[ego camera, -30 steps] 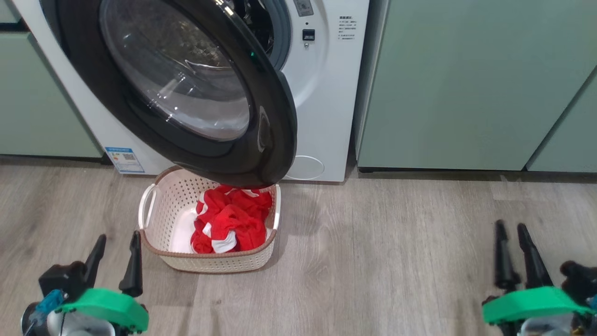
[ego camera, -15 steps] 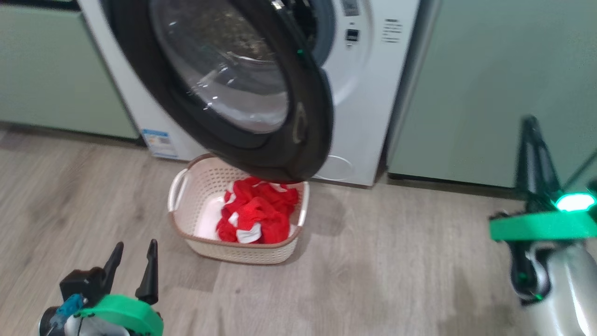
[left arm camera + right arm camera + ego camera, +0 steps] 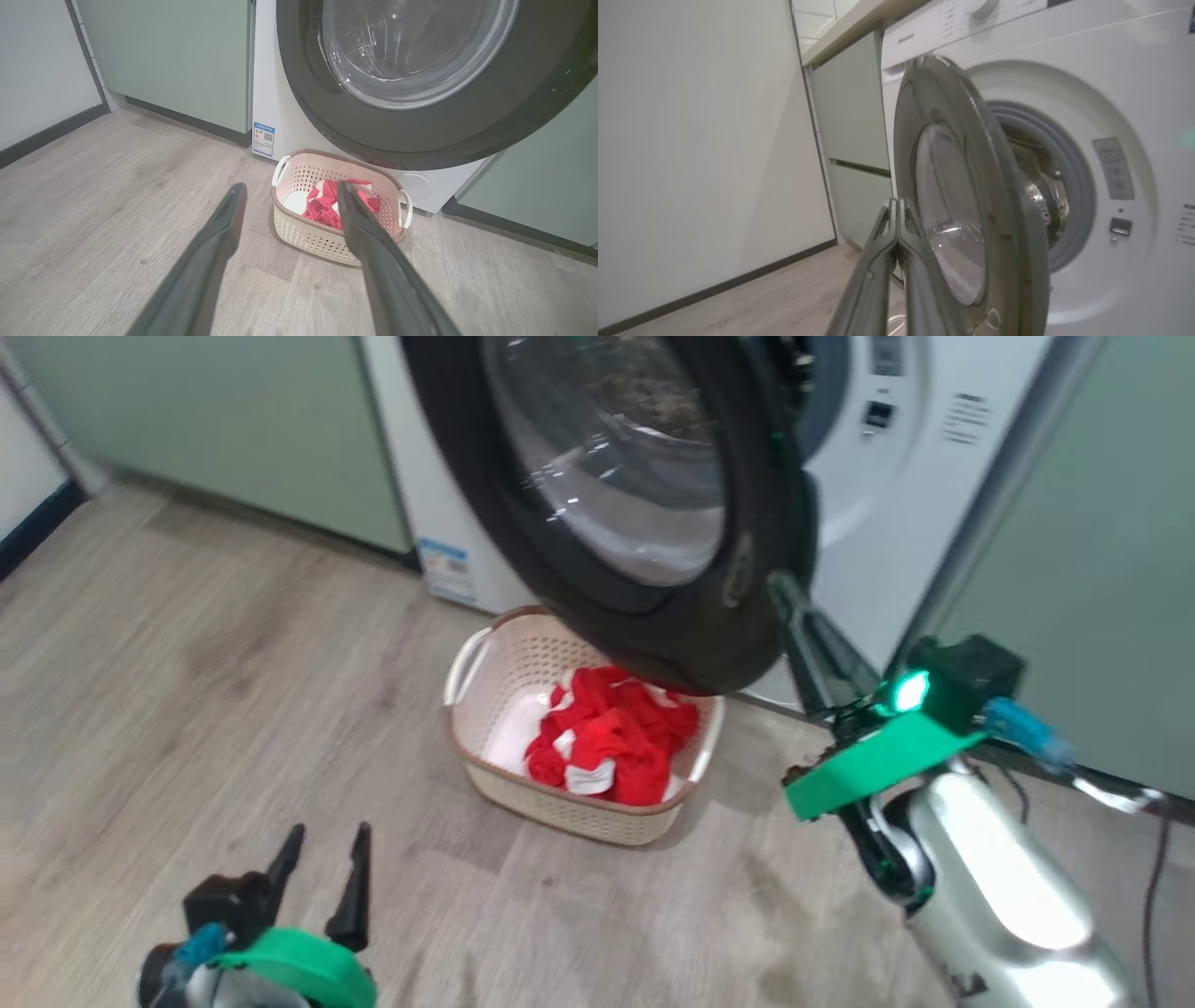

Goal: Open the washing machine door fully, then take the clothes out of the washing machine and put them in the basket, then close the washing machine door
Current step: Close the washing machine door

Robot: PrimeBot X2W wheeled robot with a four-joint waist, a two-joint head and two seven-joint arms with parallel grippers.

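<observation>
At the front of the white washing machine, the washing machine door stands swung out on its left side, with its black rim and bulging glass facing the near left. Behind its right edge the grey-ringed opening and part of the steel drum show. Below the door's lower rim the basket sits on the floor just in front of the machine. Its far side is hidden under the door in the head view. A heap of red and white clothes lies in its right half, and bare white bottom shows to the left of them.

Right of the door, the right gripper reaches up with its two fingers pressed together, pinching nothing. Its tip is just beside the door's right edge, and whether it touches cannot be told. Near and left, well apart from the basket, the left gripper is spread wide and empty.

A blue label sticker marks the machine's lower left corner. Pale green cabinets flank the machine, and the wood floor lies all around.
</observation>
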